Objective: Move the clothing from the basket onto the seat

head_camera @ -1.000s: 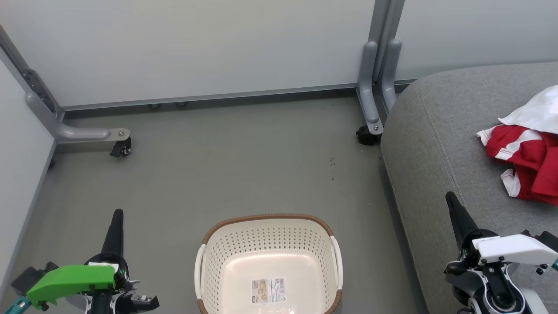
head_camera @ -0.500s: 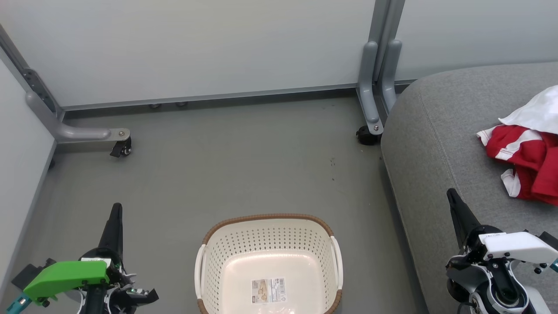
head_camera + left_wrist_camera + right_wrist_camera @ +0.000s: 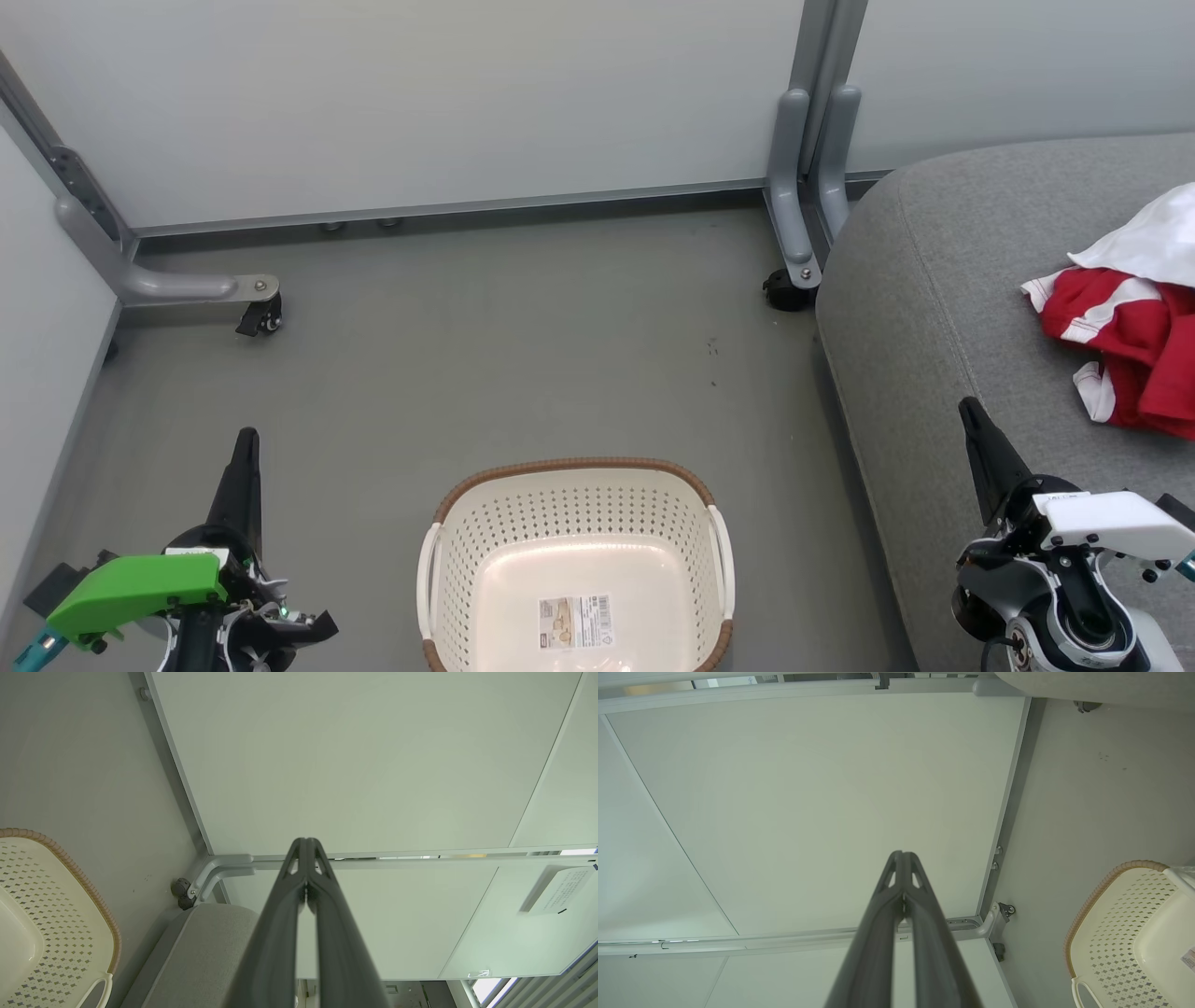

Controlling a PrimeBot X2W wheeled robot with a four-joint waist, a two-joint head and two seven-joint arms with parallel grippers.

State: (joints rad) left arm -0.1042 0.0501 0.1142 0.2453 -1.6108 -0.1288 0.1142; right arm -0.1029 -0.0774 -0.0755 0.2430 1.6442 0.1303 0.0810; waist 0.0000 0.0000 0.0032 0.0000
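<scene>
Inside the basket (image 3: pixel 560 504) lies a sticker (image 3: pixel 575 623), unreadable

Cream perforated basket (image 3: pixel 569 465), brown-rimmed, upright on the floor (image 3: pixel 485 355). Grey seat (image 3: pixel 915 308) stands right of the basket, bearing crumpled red-and-white clothing (image 3: pixel 1134 350).

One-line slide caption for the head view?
Empty basket on the floor between shut left gripper and right gripper; clothing lies on the seat.

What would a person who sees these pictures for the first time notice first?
The heap of red-and-white clothing, lying on the large grey fabric seat at the right, stands out most. Next, the oval cream plastic basket with perforated sides on the floor at bottom centre, bare inside except a label sticker.
</scene>
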